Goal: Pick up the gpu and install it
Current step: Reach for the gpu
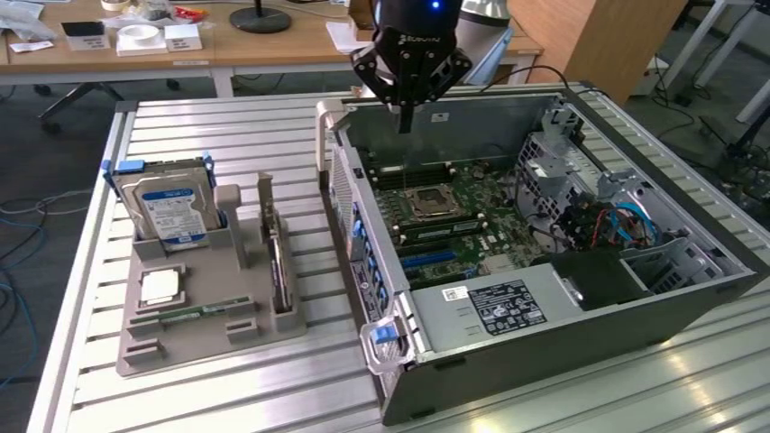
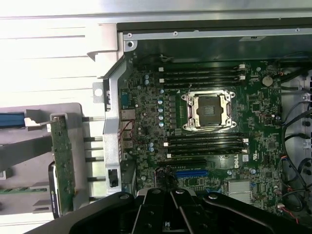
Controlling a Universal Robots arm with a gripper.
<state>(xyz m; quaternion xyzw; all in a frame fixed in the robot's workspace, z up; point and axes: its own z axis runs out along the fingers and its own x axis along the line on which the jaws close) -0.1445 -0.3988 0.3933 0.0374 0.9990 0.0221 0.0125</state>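
- Fingers [image 1: 406, 115] are pressed tight together with nothing between them; the gripper [image 1: 406, 122] carries no load.
- It hangs over the inside of the open computer case [image 1: 578, 343], tip pointing down toward the motherboard [image 1: 452, 212] and clear of it.
- Beneath it, in the wrist view, lie the processor socket [image 2: 208, 111] and, nearer the fingers, the blue expansion slot [image 2: 191, 172], which is bare.
- The gpu [image 1: 279, 271] is well apart from the gripper and outside the case. It stands on edge in a slot of the grey holder tray [image 1: 193, 338] on the exterior view's left, close beside the case's side wall. The hard drive [image 1: 172, 206] stands upright further to that side.
- Step in hand, as I judge it: the approach to the pick-up. The card is ungrasped and nothing is installed.
- A grasp calls for parted jaws set astride the card's thin upper edge and lined along its length. A straight lift would then clear the tray's slot walls without tilting.
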